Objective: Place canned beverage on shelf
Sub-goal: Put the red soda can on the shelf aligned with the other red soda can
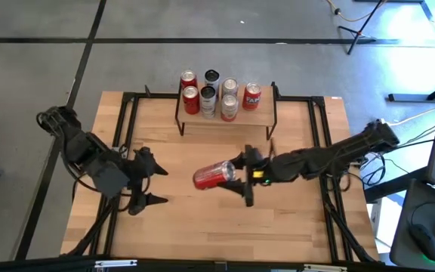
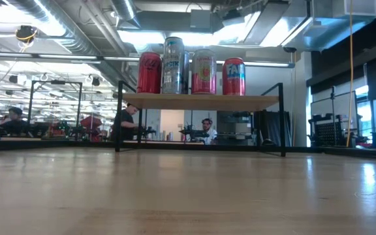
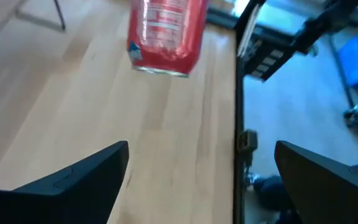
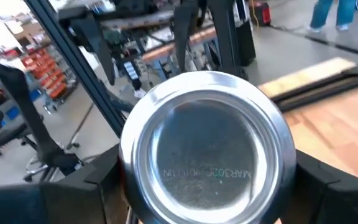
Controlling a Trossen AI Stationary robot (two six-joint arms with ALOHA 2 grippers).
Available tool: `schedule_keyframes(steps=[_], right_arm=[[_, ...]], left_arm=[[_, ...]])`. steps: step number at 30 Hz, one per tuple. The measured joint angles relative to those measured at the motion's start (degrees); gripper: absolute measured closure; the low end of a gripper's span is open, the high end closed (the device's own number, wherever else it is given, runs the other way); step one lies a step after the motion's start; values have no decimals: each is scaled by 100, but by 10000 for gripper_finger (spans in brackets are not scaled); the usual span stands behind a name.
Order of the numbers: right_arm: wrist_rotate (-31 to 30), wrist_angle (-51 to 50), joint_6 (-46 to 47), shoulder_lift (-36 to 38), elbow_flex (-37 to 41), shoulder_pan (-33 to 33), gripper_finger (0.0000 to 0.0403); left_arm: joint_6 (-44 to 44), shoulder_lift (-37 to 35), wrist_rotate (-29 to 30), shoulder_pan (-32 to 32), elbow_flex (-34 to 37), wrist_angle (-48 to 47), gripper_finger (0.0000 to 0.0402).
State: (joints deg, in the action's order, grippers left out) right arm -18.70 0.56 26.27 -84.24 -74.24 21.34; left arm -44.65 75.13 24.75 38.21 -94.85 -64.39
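**Can held sideways below the shelf**

Can [image 1: 214, 174] sits at frame centre in the high view, clamped in the right claw [image 1: 242, 175], which grips it near one end. Its long axis lies level, running left to right across the frame, so the can points away from the claw toward the left arm. The shelf [image 1: 266, 117] stands above it in the frame, near the counter's [image 1: 308, 227] far edge, close by but apart from the can. That is the relation the coming move hangs on: the can lies on its side while the cans already on the shelf stand upright, so it would likely have to be turned on end and carried up-frame. The right arm is plainly the nearer one, since it already has hold.

The left claw [image 1: 151, 183] rests at left of centre, fingers wide apart and holding nothing, with a clear gap to the can.

The can is red with white print; its silver end, with a faint stamped code, fills the right wrist view. It looks undented. Seven cans crowd the shelf's left and middle, leaving bare board mostly at its right end.
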Motion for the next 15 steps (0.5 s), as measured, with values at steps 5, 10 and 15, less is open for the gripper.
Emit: schedule_keyframes(steps=[5, 10, 15], right_arm=[[73, -57, -108, 650, 2, -48, 127], [189, -65, -183, 1317, -9, -52, 127], [498, -48, -126, 1818, -9, -52, 127]], left_arm=[[768, -24, 342, 31, 2, 563, 10], [1697, 79, 839, -57, 0, 1399, 10], [2798, 283, 1587, -336, 0, 2400, 10]])
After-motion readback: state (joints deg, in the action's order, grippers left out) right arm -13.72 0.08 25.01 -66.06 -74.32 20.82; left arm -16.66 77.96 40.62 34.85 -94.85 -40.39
